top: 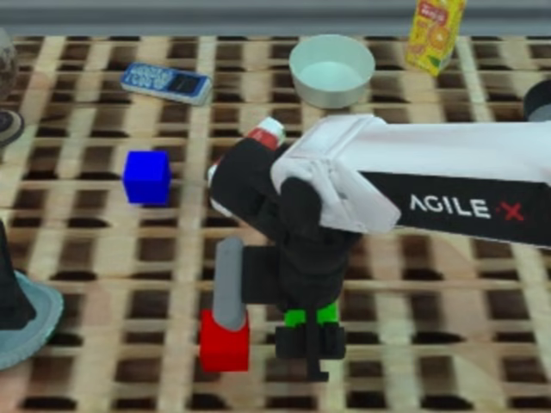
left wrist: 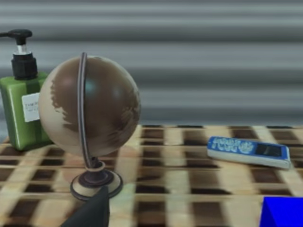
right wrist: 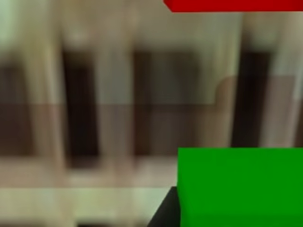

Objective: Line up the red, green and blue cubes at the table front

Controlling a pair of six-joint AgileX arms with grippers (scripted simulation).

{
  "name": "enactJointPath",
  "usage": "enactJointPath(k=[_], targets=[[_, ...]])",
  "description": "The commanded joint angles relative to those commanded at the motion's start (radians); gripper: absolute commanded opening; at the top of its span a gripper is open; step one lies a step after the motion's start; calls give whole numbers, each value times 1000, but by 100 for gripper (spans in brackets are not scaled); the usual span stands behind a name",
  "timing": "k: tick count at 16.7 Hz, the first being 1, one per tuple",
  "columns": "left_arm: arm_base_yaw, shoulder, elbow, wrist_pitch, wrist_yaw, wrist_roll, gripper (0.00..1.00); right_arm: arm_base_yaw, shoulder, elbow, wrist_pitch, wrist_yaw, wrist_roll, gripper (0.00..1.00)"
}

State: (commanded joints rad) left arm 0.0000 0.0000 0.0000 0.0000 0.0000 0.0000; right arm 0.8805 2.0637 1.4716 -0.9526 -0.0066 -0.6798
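Green matte cube (top: 311,316) sits between the jaws of my right gripper (top: 310,331), low at the surface front near six o'clock in the top view; the wrist view shows green filling the corner beside a dark finger, so I judge the jaws closed on it, though whether it already rests on the surface I cannot tell. What the coming move turns on is its neighbour: the bright red matte cube (top: 225,342) lies just beside it toward nine o'clock, a small gap between, at about the same depth — so the green cube seems nearly in line. The deep blue matte cube (top: 146,177) is well apart, up toward ten o'clock, nearer my left arm, whose gripper (left wrist: 92,213) shows only as a dark tip in its wrist view; I cannot tell its jaws.

Tan lattice wooden surface (top: 430,284) carries other things at the back: a white bowl (top: 331,70), an orange juice carton (top: 436,33), a blue-and-white remote (top: 165,83), a brown globe (left wrist: 90,118), a green pump bottle (left wrist: 21,106). Behind runs a grey ribbed wall (left wrist: 213,56).
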Motion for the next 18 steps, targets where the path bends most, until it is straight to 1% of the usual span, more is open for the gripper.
enactJointPath(k=[2, 6, 18], targets=[[0, 0, 0, 0, 0, 0, 100, 1, 17, -40, 52, 0, -1, 0], [0, 0, 0, 0, 0, 0, 100, 2, 23, -50, 63, 0, -2, 0], [0, 0, 0, 0, 0, 0, 100, 2, 23, -50, 63, 0, -2, 90]])
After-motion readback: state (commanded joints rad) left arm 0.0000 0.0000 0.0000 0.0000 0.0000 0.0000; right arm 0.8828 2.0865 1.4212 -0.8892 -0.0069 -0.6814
